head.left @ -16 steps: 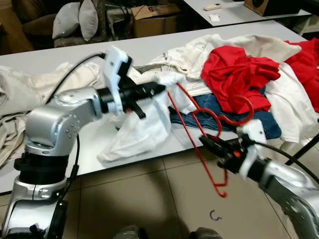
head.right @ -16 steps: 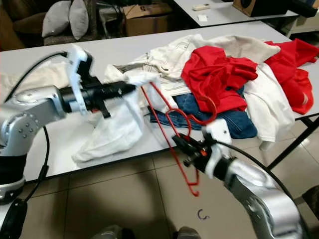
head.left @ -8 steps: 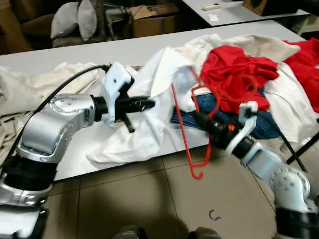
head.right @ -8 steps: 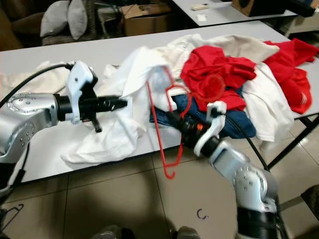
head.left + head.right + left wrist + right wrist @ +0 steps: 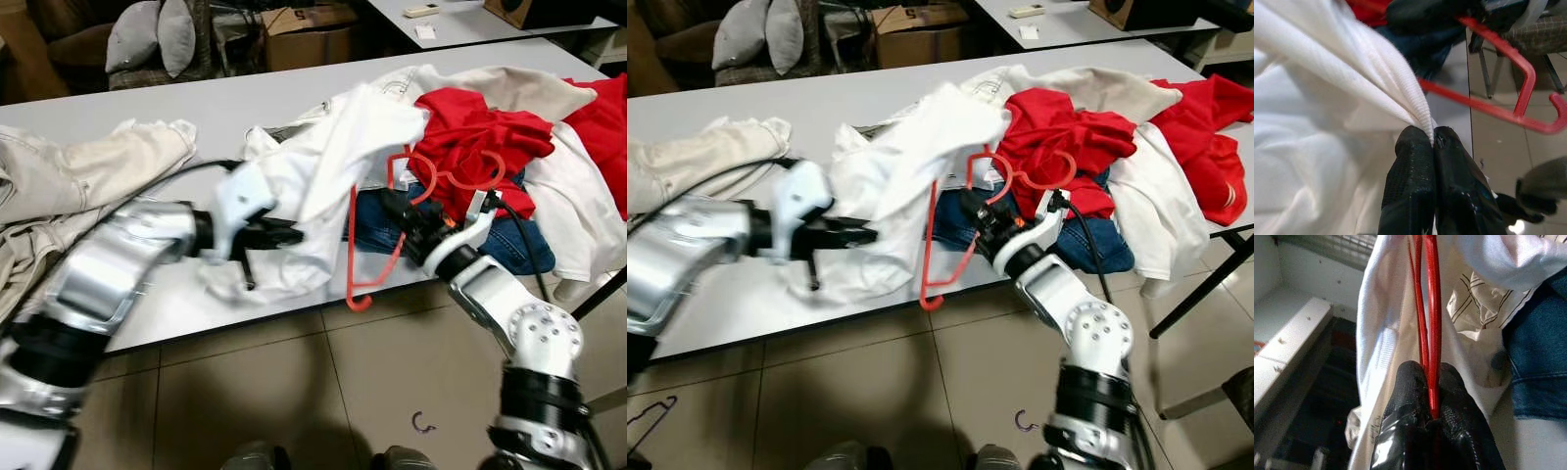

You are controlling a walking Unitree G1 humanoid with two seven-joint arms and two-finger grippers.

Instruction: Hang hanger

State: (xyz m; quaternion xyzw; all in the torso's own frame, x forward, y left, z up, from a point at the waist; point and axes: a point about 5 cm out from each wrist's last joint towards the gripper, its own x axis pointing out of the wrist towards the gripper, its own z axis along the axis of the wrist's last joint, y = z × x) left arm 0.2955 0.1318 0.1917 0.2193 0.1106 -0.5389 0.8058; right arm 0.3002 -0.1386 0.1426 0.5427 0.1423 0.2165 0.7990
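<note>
since half a second ago, your right gripper (image 5: 394, 208) is sitting further in over the table (image 5: 127, 117), and the red hanger (image 5: 364, 257) is higher now, with its bottom end hanging just past the table's front edge. the white shirt (image 5: 323, 166) is lifted up higher too, and it is draping over the top of the hanger.

your right gripper is squeezing the hanger tight. in the right wrist view you are seeing two thin red bars (image 5: 1428, 308) running between the black fingers (image 5: 1410, 396), with white cloth right behind them. the hanger's curly hook end is lying against the red clothes (image 5: 470, 137) on the table, just above the blue jeans (image 5: 509, 245).

your left gripper (image 5: 860, 235) is pinching a fold of the white shirt. in the left wrist view the two black fingers (image 5: 1415, 171) are pressing together on a ridge of the cloth, and the hanger is crossing just past it. this gripper is sitting over the front part of the table, to the left of the hanger.

more white clothes (image 5: 578, 211) are lying at the right end of the table beside the red ones. beige clothes (image 5: 78, 176) are piling up at the left end of the table. behind the table, a cardboard box (image 5: 304, 37) and grey pillows (image 5: 157, 39) are sitting in the back.
</note>
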